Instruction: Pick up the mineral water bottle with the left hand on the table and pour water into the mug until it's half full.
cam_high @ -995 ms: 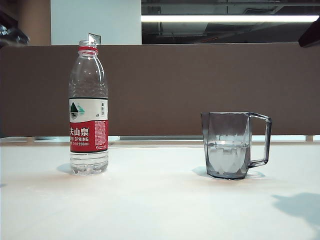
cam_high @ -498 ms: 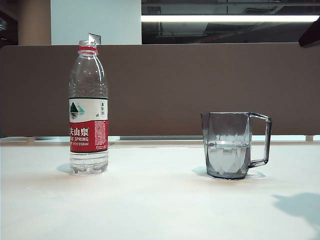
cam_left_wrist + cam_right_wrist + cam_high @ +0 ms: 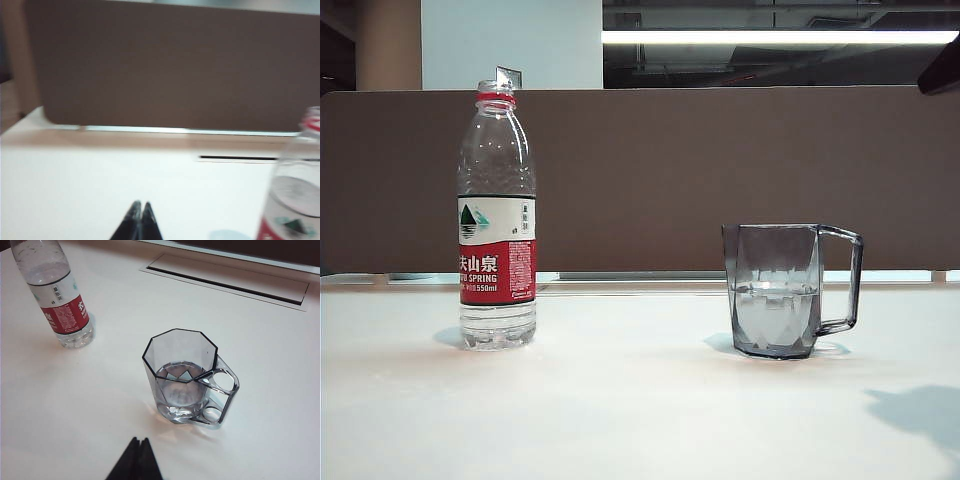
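Note:
The mineral water bottle (image 3: 497, 215) stands upright on the left of the white table (image 3: 620, 400), free of any grip. The smoky-grey mug (image 3: 780, 290) stands to its right, handle turned away from the bottle, with water up to about half its height. In the blurred left wrist view my left gripper (image 3: 140, 205) is shut and empty over the table, with the bottle (image 3: 297, 190) off to one side, apart from it. My right gripper (image 3: 139, 441) is shut and empty, hanging a short way from the mug (image 3: 182, 375); the bottle (image 3: 57, 295) stands farther off.
A brown partition wall (image 3: 650, 180) runs along the table's far edge. A long cable slot (image 3: 230, 277) is cut into the tabletop behind the mug. A dark piece of an arm (image 3: 942, 68) shows at the exterior view's top right corner.
The dark arm part at the exterior view's top left edge has slid out of view. Bottle, mug and right arm have not moved.

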Robot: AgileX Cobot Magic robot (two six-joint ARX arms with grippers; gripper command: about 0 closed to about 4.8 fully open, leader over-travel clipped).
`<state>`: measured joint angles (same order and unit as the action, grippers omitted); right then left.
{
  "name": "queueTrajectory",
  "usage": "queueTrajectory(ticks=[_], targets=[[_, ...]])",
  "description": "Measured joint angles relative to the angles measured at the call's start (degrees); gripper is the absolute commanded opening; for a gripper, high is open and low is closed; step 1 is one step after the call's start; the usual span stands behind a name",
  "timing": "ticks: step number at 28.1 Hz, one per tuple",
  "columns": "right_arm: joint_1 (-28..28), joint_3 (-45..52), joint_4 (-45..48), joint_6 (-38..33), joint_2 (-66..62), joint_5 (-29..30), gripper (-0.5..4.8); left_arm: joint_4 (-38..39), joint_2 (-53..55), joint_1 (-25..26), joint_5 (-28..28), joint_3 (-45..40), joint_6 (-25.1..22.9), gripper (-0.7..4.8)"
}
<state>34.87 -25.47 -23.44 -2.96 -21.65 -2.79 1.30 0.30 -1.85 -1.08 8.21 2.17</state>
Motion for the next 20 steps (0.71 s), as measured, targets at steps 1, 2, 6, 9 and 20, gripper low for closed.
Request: queueTrajectory(ticks=[1,2,6,9,20], targets=[[0.00,0.00,-0.02,0.00,0.00,0.00,-0.04,0.46,-0.24,1.22,-0.04,0.00,0.00,-0.06],[0.00,-0.02,0.02,0.00,0.00,0.00,-0.04,0.55,-0.20,2.45,-0.15,0.02,0.00,-0.06],[0.00,0.00,0.00,0.00,0.00,0.00,-0.05,1.14,-0.11,5.86,-0.37,-0.42,-0.13,-0.06],[0.00,0.00,0.00,0.00,0.00,0.00,-0.05,-0.83,-0.13,5.75,-0.42,-2.38,-1.64,-0.06],[0.00,0.00,0.00,0.00,0.00,0.00,-0.05,-3.72,-0.07,4.31,-1.33,-7.85,-2.58,-0.06]])
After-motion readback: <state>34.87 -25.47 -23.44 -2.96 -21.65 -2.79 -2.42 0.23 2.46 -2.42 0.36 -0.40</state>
